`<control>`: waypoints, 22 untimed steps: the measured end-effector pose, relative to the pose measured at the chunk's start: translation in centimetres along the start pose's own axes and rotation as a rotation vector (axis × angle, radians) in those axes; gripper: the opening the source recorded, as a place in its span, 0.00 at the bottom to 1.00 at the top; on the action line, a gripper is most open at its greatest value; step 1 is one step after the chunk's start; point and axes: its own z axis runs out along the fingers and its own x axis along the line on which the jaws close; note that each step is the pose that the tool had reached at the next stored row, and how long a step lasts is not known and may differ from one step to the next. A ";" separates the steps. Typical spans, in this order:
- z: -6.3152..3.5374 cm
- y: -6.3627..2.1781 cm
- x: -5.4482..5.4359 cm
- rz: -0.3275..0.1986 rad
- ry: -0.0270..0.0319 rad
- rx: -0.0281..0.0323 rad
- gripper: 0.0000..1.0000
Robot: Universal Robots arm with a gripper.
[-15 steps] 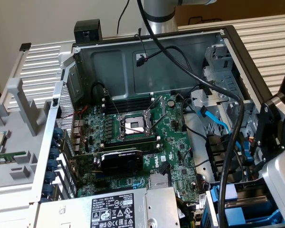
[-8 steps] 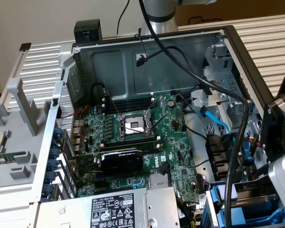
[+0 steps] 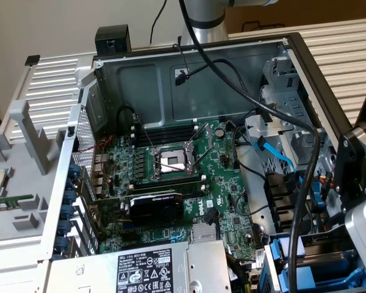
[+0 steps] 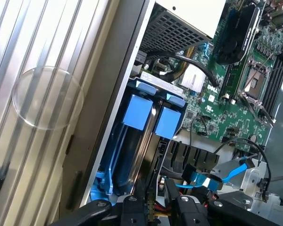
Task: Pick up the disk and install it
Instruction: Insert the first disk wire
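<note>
Grips nothing; the disk lies flat, away from the fingers.

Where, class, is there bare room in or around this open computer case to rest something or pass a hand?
Free: the ribbed white surface beyond the case at the exterior view's right, and the bare grey panel above the motherboard. Crowded: black cables and blue trays fill the drive corner.

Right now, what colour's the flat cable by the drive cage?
Flat cable: light blue; best in wrist view.
</note>
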 end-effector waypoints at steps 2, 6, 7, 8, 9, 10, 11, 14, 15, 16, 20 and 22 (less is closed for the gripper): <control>0.04 0.00 0.0 0.001 -0.0023 -0.0012 0.31; 0.08 0.01 0.1 0.002 -0.0056 -0.0043 0.31; 0.09 0.01 0.1 0.003 -0.0063 -0.0053 0.31; 0.10 0.01 0.1 0.003 -0.0070 -0.0064 0.31; 0.12 0.02 0.1 0.004 -0.0083 -0.0074 0.31; 0.13 0.02 0.1 0.004 -0.0095 -0.0084 0.31; 0.14 0.02 0.1 0.005 -0.0106 -0.0092 0.31; 0.18 0.01 0.1 0.006 -0.0137 -0.0109 0.31; 0.18 0.01 0.1 0.006 -0.0145 -0.0114 0.31; 0.18 0.00 0.1 0.006 -0.0151 -0.0118 0.31; 0.18 -0.15 0.2 0.007 -0.0165 -0.0129 0.31; 0.16 -0.20 0.2 0.007 -0.0172 -0.0135 0.31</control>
